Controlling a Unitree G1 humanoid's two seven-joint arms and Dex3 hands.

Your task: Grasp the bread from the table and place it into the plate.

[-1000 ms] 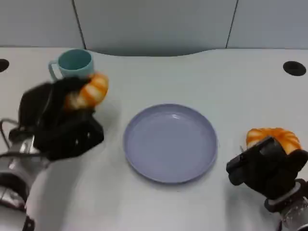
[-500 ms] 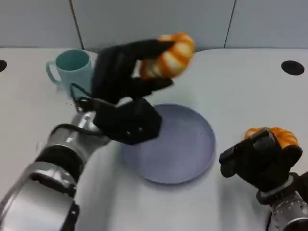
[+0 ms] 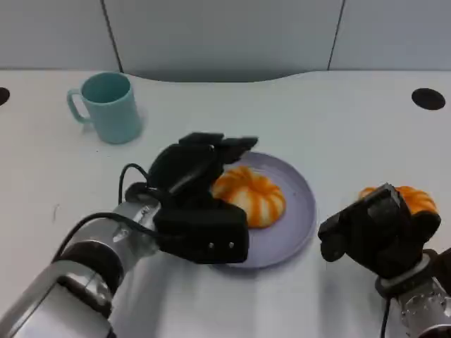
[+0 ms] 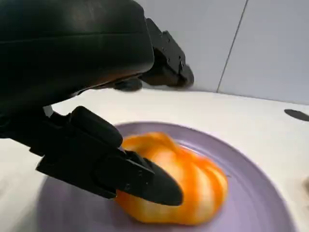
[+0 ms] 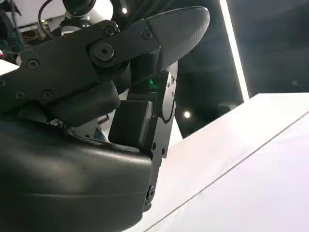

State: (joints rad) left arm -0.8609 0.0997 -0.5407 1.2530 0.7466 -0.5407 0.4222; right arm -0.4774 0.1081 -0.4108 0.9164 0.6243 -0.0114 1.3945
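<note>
Where it lies in the plate (image 3: 299,211), the orange-and-white ridged bread (image 3: 252,195) touches the released left robot hand (image 3: 194,190).

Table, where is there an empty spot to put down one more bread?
The widest bare table lies beyond the purple plate, between the teal mug and the black hole. The near edge between the two hands is bare too. It is crowded on the plate, where the bread and left hand sit, and by the right hand beside the second bread.
</note>
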